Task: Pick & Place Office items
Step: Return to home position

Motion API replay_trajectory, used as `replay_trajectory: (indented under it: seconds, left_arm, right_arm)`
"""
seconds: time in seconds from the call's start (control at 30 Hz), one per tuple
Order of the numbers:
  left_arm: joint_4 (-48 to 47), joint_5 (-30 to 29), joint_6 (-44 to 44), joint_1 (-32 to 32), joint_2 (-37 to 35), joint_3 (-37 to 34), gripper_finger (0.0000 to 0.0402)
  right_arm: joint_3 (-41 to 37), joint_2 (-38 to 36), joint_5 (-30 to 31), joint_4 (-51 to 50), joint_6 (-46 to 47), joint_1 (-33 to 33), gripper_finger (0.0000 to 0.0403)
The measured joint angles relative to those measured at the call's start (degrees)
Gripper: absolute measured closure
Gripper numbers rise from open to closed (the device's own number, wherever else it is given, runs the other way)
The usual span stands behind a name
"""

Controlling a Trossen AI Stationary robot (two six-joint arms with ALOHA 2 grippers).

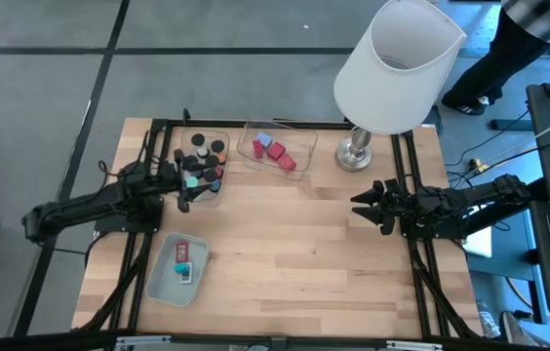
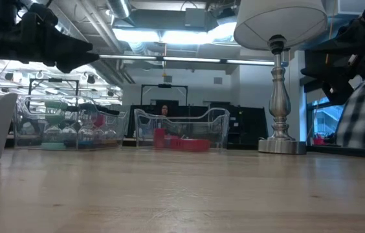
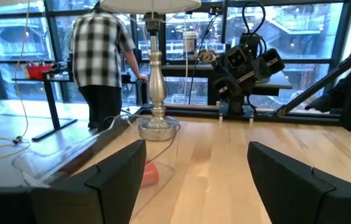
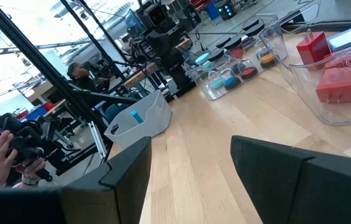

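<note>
The office items lie in three trays. Black round caps and small teal and red pieces fill a clear tray [image 1: 204, 166] at the far left. Red and blue blocks [image 1: 273, 151] lie in a second clear tray [image 4: 340, 84]. A red piece and a teal piece [image 1: 184, 263] lie in the pale tray [image 4: 141, 118] near the left edge. My left gripper [image 1: 185, 192] hovers open at the near edge of the caps tray, above the table [image 3: 194, 180]. My right gripper [image 1: 363, 205] hangs open over the right half of the table [image 4: 188, 177], touching nothing.
A big white lamp [image 1: 392, 68] stands by its metal base [image 1: 356, 151] at the far right of the table [image 2: 278, 145]. Bare wood stretches between the two grippers and toward the near edge. A person in a checked shirt [image 3: 101, 62] stands beyond the table.
</note>
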Motion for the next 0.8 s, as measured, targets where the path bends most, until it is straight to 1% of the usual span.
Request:
replay_trajectory:
  seconds: [0.13, 0.33, 0.8]
  left_arm:
    - [-3.7, -0.1, -1.5, 0.0, -2.7, 0.0, 0.0123]
    - [-6.2, -0.2, -1.8, 0.0, -5.5, 0.0, 0.0123]
    - [-8.2, -0.2, -2.7, 0.0, -5.7, -0.2, 0.0123]
  right_arm:
    - [0.0, 0.0, 0.0, 0.0, 0.0, 0.0, 0.0179]
    - [0.0, 0.0, 0.0, 0.0, 0.0, 0.0, 0.0179]
    - [0.0, 0.0, 0.0, 0.0, 0.0, 0.0, 0.0179]
